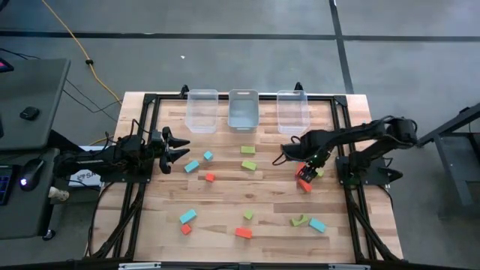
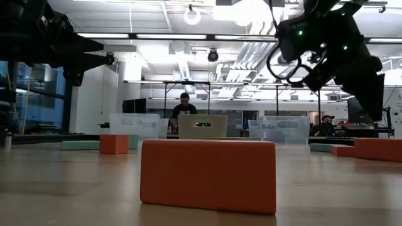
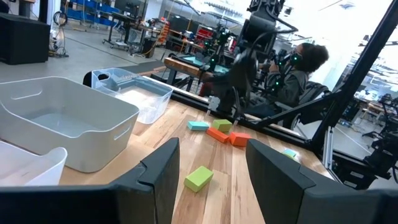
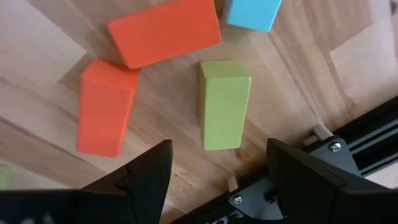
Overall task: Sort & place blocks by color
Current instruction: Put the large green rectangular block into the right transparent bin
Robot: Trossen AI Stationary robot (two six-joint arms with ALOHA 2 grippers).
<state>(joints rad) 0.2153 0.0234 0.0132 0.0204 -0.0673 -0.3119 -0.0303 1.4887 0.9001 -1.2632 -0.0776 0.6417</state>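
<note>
Blocks scattered across table [image 1: 225,225] middle and front; bins [image 1: 243,109] along back edge look bare. Right gripper [image 4: 214,171] hangs over green bar [image 4: 224,102] near right edge, jaws released, nothing held. Two red-orange blocks [image 4: 165,31] lie just beside: descent off-centre risks nudging neighbours or bar twisting. Left gripper [image 3: 208,171] waits at left edge, jaws released.

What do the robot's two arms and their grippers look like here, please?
Both arms are dark, near-black jointed links. Each ends in a two-finger gripper: the left gripper and right gripper have flat, tapered black fingers. Small green lights glow on the right arm's housing.
</note>
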